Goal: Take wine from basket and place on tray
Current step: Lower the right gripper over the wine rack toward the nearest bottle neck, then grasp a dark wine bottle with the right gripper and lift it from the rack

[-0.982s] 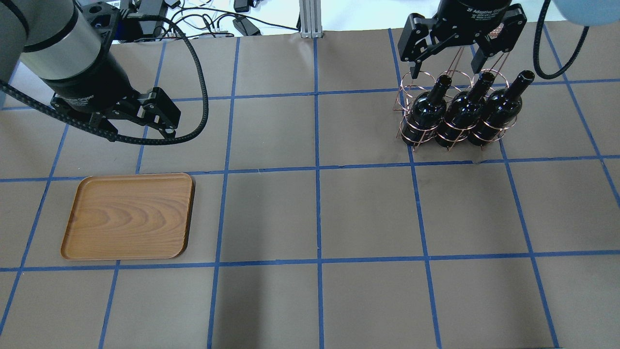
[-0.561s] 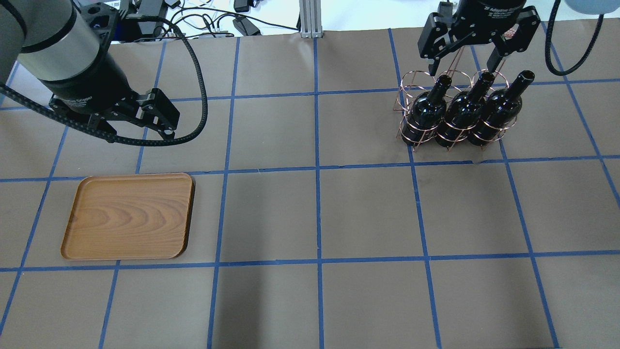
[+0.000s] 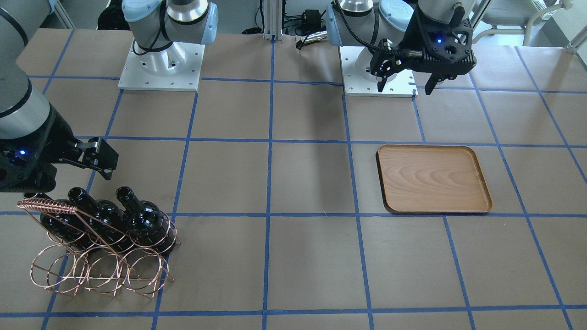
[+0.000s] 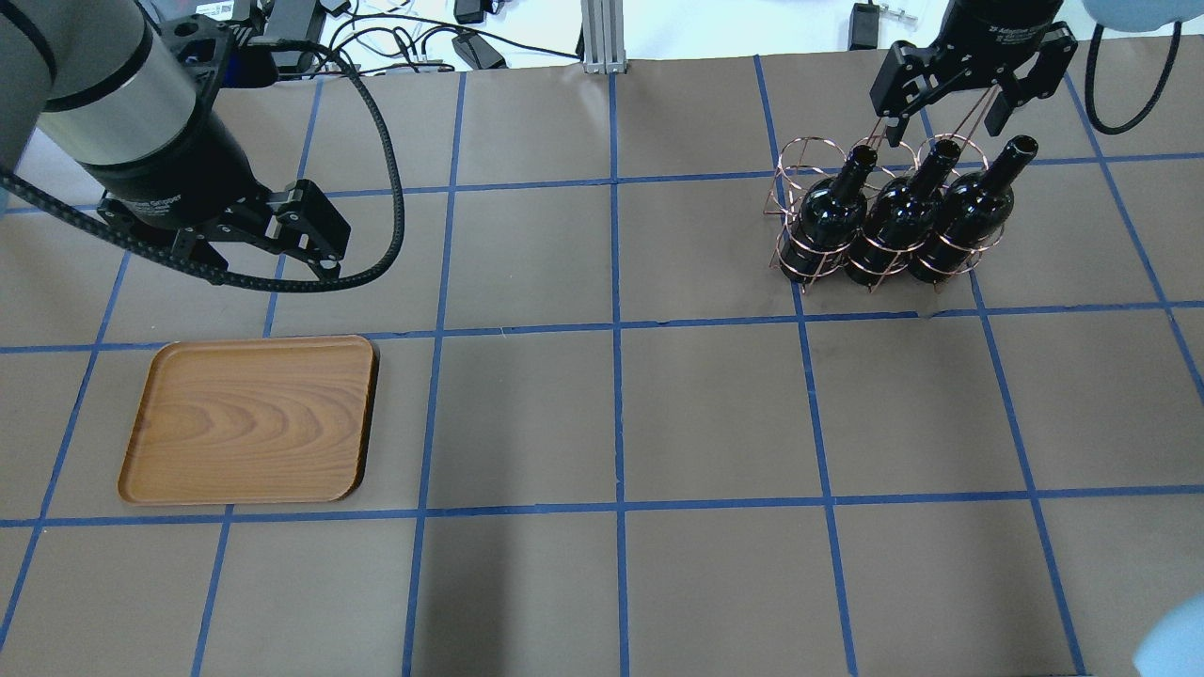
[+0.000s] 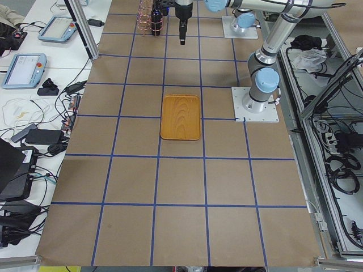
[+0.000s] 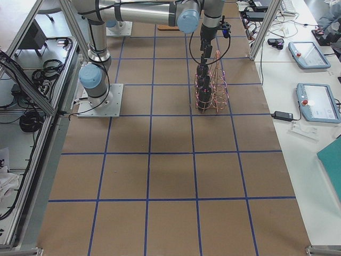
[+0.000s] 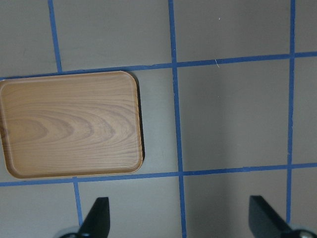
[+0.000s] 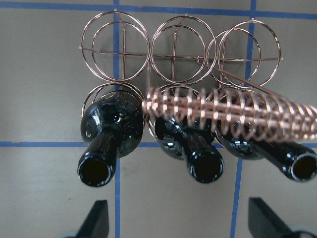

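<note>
Three near-black wine bottles (image 4: 828,212) (image 4: 894,216) (image 4: 969,212) lean in the copper wire basket (image 4: 811,141) at the table's far right; its other row of loops is empty. My right gripper (image 4: 943,127) is open and empty, above and behind the bottle necks. In the right wrist view the three bottle mouths (image 8: 95,170) (image 8: 205,166) (image 8: 303,167) lie just ahead of the open fingers (image 8: 96,218), under the coiled handle (image 8: 223,111). The wooden tray (image 4: 249,418) lies empty at the near left. My left gripper (image 4: 282,235) is open and hovers behind the tray (image 7: 69,124).
Brown table paper with a blue tape grid. Both arm bases (image 3: 160,59) (image 3: 378,68) stand on the robot's side. Cables and boxes (image 4: 414,38) lie past the far edge. A wide stretch of table separates the tray (image 3: 433,178) from the basket (image 3: 98,275).
My right gripper has moved right and farther back, from over the left bottle's neck to behind the middle and right necks. It stays open. The left arm has barely moved.
</note>
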You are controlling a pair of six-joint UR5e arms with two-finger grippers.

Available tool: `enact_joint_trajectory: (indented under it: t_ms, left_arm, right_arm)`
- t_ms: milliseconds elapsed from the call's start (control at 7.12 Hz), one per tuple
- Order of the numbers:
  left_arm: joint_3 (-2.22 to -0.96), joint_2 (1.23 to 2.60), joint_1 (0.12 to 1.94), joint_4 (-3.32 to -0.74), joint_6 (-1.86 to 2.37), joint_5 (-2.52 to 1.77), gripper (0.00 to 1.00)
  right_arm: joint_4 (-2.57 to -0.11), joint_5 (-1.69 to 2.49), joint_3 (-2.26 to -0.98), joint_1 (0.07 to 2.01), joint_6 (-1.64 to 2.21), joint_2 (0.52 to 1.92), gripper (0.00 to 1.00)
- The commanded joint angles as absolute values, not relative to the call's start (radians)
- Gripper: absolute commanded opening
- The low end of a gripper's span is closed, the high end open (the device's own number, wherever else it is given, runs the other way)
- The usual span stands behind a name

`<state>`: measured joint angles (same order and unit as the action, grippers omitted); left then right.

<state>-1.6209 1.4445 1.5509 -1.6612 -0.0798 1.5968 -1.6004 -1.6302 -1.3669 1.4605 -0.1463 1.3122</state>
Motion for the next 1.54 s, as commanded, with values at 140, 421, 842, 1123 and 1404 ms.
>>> enact_joint_trajectory:
  t_ms: [140, 421, 842, 1123, 1404]
  left_arm:
    - [-1.624, 1.442, 1.549, -1.661, -0.08, 1.597, 1.0]
    - [-1.626, 1.443, 1.549, -1.66, -0.08, 1.597, 1.0]
    - [-1.637, 1.442, 1.549, -1.657, -0.08, 1.595, 1.0]
    - [-1.637, 1.442, 1.549, -1.657, -0.08, 1.627, 1.0]
    - [-1.638, 1.442, 1.549, -1.657, -0.08, 1.631, 1.0]
  right_arm:
    - [-1.649, -1.625, -1.403, 1.427, -0.21, 1.27, 0.92]
    - [-1.657, -1.624, -1.41, 1.424, -0.207, 1.252, 0.75]
    - [-1.672, -1.624, -1.41, 1.424, -0.206, 1.247, 0.38]
    - [-1.671, -1.621, -1.396, 1.424, -0.201, 1.256, 0.23]
    - [-1.639, -1.626, -1.321, 1.424, -0.198, 1.313, 0.24]
